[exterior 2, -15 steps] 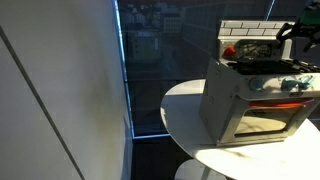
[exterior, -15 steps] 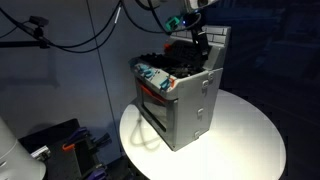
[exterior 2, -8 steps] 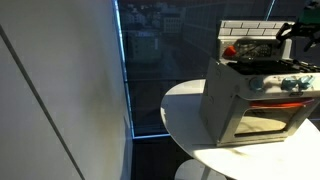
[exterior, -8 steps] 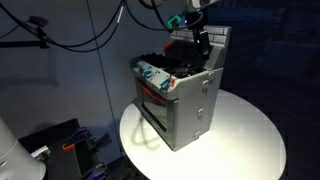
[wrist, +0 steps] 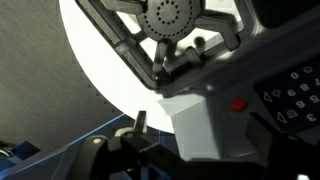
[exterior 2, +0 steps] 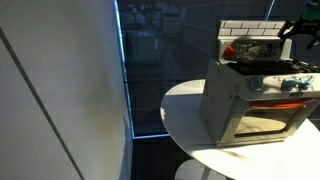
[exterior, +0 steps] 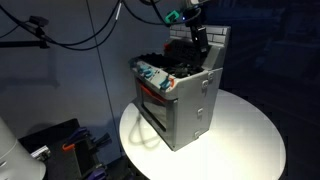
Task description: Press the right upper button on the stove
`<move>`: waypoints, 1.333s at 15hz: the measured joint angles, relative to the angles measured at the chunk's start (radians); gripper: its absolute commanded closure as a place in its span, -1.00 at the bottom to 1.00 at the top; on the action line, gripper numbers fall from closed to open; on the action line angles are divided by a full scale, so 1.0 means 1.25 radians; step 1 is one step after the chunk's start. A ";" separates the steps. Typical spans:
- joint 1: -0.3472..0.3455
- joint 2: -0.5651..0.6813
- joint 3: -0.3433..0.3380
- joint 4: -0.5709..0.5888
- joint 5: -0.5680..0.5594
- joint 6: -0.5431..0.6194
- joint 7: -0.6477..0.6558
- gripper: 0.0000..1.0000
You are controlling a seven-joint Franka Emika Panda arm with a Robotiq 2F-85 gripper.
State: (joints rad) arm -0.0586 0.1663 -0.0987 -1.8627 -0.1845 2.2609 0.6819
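The small grey toy stove (exterior: 185, 100) stands on a round white table (exterior: 250, 140); it also shows in an exterior view (exterior 2: 250, 95). It has a white brick back wall (exterior 2: 250, 28), black burners and blue-white knobs (exterior: 152, 74). My gripper (exterior: 201, 46) hangs over the back right of the stove top, just in front of the back wall, and is open and empty. In the wrist view my fingers (wrist: 150, 130) are above the dark control panel, with a red button (wrist: 238, 103) and a keypad (wrist: 295, 85) close by and a burner (wrist: 170, 18) beyond.
Black cables (exterior: 70, 35) hang at the back. A tall pale panel (exterior 2: 60, 90) stands beside a dark window. Dark gear (exterior: 60, 145) lies on the floor next to the table. The table edge (exterior 2: 185, 110) lies close to the stove's side.
My gripper has risen slightly above the stove top. The stove has not moved.
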 measured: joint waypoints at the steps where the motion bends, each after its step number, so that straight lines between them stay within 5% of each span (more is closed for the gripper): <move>1: 0.003 -0.008 0.000 -0.003 0.000 -0.009 -0.002 -1.00; 9: 0.015 -0.096 0.020 -0.045 0.055 -0.135 -0.117 -1.00; 20: 0.017 -0.239 0.040 -0.047 0.111 -0.459 -0.318 -1.00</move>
State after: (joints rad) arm -0.0374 -0.1327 -0.0481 -1.9217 -0.0460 1.6871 0.2848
